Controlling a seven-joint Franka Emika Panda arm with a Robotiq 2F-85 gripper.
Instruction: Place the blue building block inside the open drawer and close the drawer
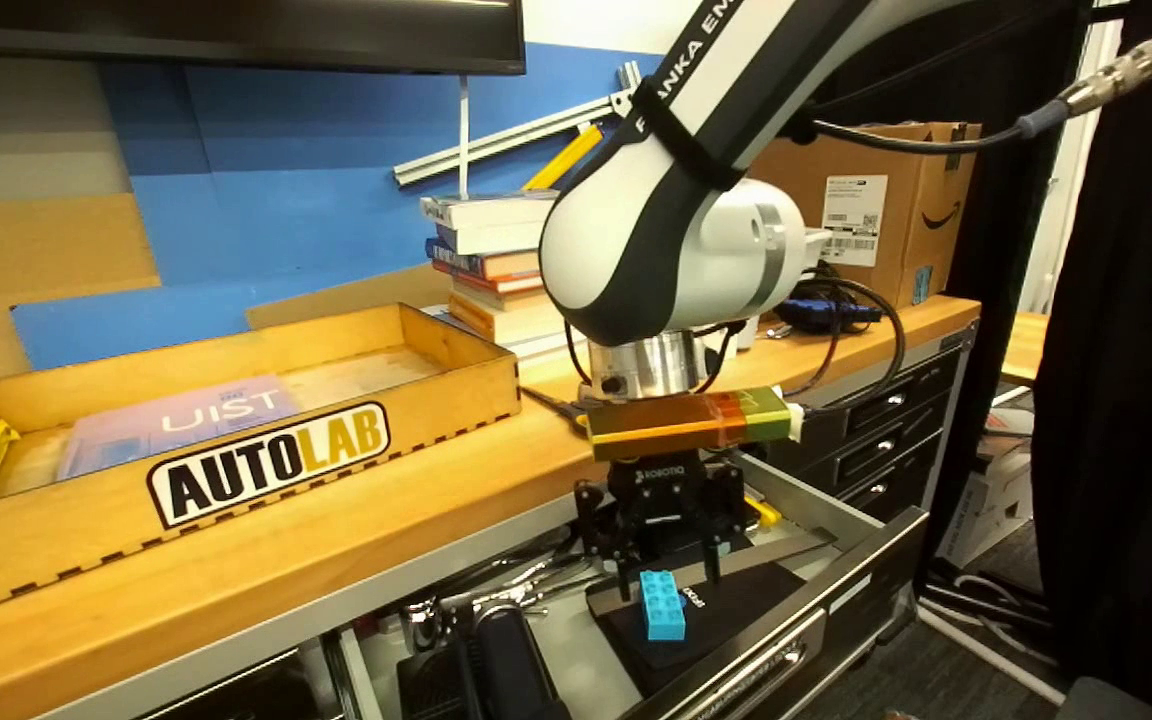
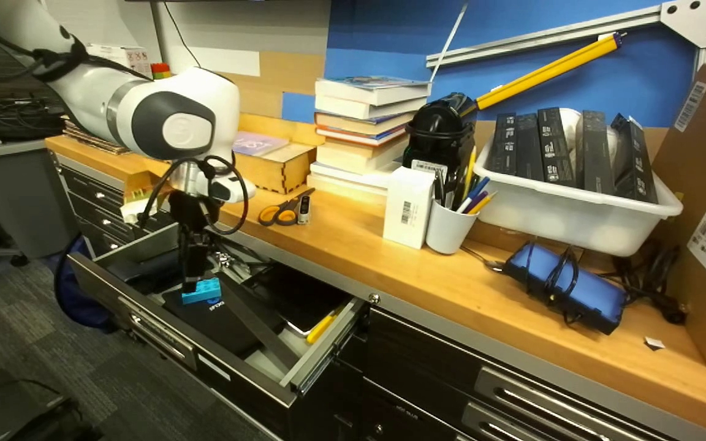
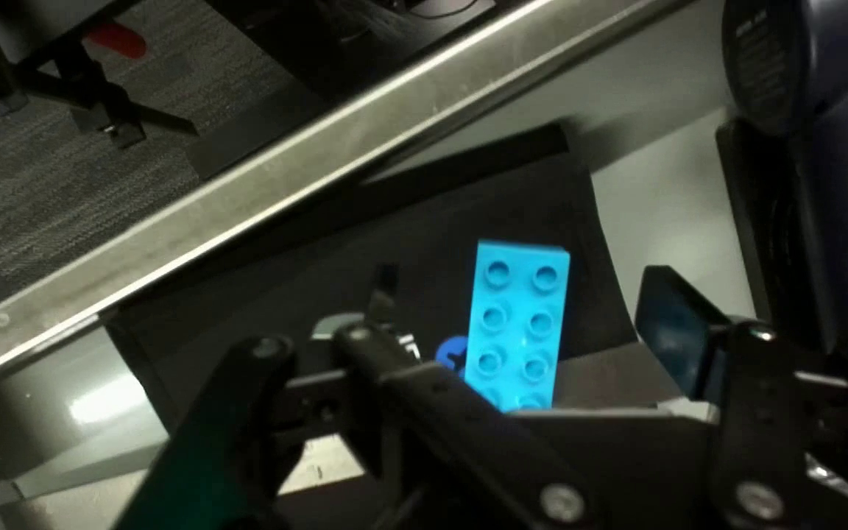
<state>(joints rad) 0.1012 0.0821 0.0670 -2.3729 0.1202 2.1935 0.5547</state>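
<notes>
Apparently placing is done, closing isn't; next move probably calls for lifting straight clear, no snagging, then pushing the front home. Clock from the centre of an exterior view. Table: crosses from 8 to 3 o'clock. Arm: 1 o'clock, "FRANKA EM", rest cut off. Drawer: 5 o'clock, open, front lettering too small to read. Cardboard box: 2 o'clock, Amazon smile, label unreadable. Wooden tray: 9 o'clock, "AUTOLAB". Booklet in it: "UIST". Black pad in drawer: print unclear. Claw: 5 o'clock, "ROBOTIQ", fingers spread, gripping nothing, it seems. Blue block: between 5 and 6 o'clock, inside drawer on the pad, studs up, finger contact unclear.
</notes>
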